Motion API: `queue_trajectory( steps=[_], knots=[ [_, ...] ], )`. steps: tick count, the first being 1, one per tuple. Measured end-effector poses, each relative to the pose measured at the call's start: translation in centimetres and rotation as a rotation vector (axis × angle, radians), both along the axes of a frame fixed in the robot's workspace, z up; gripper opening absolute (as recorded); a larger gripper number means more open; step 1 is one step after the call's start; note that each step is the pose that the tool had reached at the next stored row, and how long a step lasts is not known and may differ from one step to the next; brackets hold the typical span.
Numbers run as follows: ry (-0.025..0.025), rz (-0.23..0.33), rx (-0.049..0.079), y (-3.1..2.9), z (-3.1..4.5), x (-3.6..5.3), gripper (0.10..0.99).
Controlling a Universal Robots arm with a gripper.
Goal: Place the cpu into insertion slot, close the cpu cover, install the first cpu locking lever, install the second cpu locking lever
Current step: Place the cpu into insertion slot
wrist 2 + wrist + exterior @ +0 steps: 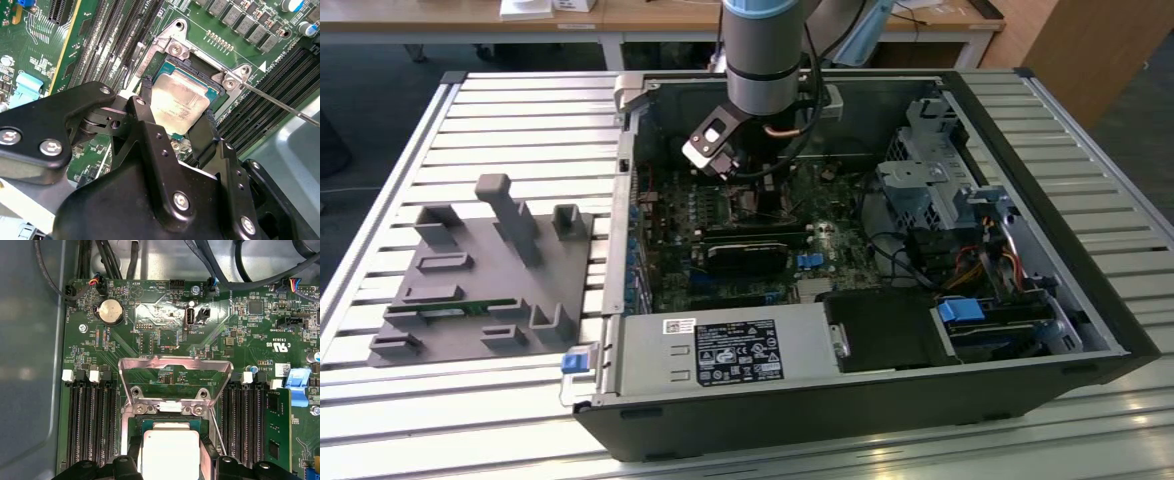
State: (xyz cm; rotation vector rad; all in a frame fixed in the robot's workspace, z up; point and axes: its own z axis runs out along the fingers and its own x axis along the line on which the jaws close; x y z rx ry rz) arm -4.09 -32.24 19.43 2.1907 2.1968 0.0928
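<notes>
Claw (178,104) is open around the cpu (182,94), black fingers beside two opposite edges of the dull silver square. The chip sits in or just over the dark, metal-rimmed slot (196,71), in the exterior view's upper middle. Placing looks nearly done. The cover (175,361), a thin shiny frame, lies open, and a wire lever (280,102) is unlatched.

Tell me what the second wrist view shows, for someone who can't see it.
A black two-fingered gripper straddles a small flat square silver-grey chip at two opposite edges, at a square socket with a silvery metal rim, on a green circuit board lined with long black slots.
</notes>
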Motion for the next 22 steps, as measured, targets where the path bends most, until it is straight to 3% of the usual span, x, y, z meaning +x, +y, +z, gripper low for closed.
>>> queue_trajectory(
  steps=[7,8,16,22],
  knots=[
    [-0.0001,0.0,0.0,0.01,-0.02,0.0,0.553],
    [-0.0002,0.0,0.0,0.02,-0.03,0.01,0.612],
    [-0.0001,0.0,0.0,0.03,-0.04,0.0,0.612],
    [0.001,0.0,0.0,0.03,0.8,-0.01,0.6]
  ],
)
